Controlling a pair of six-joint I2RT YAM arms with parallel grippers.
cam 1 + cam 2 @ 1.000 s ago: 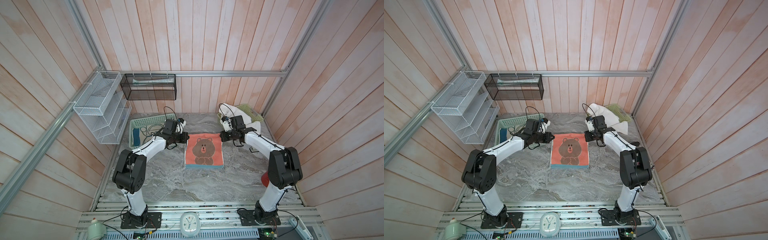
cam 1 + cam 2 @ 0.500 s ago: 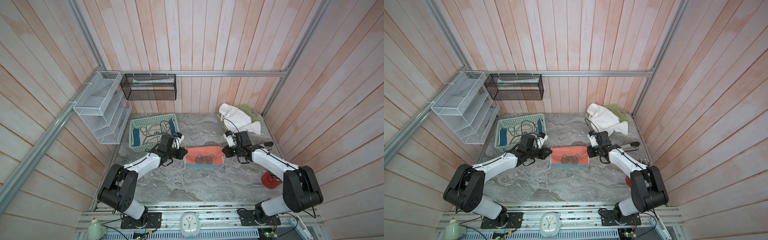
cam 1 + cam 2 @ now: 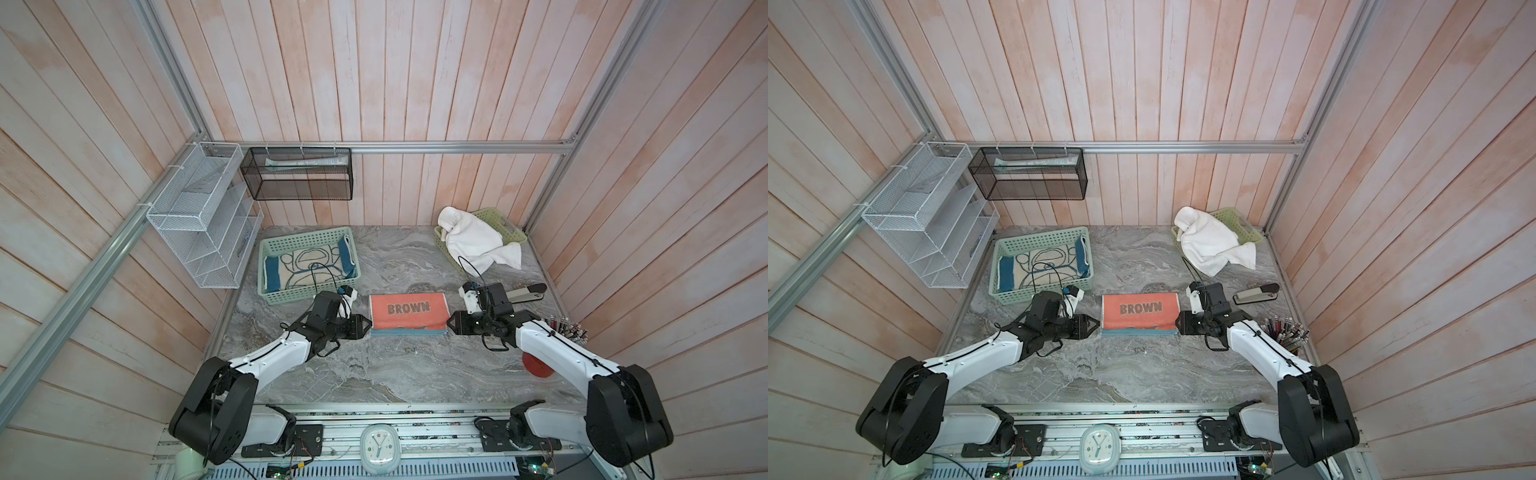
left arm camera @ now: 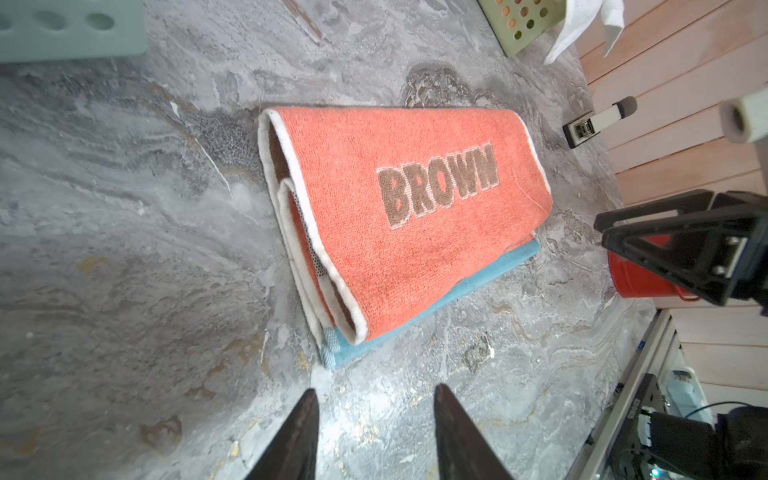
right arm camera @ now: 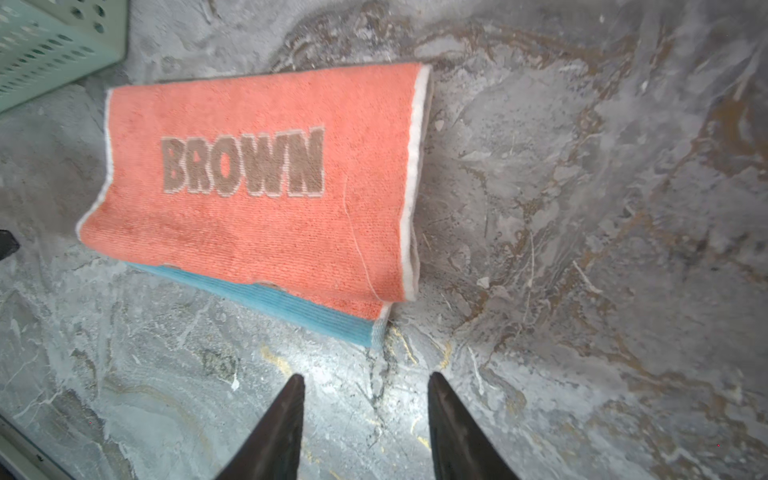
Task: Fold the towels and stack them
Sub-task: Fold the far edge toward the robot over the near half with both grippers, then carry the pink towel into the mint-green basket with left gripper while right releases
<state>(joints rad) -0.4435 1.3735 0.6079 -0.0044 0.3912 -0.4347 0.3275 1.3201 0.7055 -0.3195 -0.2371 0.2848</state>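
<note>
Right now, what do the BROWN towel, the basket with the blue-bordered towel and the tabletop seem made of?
BROWN towel: terry cloth, likely cotton; looped matte pile, white edging.
Basket: moulded plastic, probably; smooth walls with regular holes.
Tabletop: grey veined marble look, possibly printed; faint sheen.

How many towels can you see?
3: cream-and-blue towel in the left basket, coral BROWN towel folded mid-table, white towel draped over the right basket. Blue layer under the coral may be another.

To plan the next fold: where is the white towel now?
In both top views, the white towel lies at the back right, draped over a green basket.
</note>
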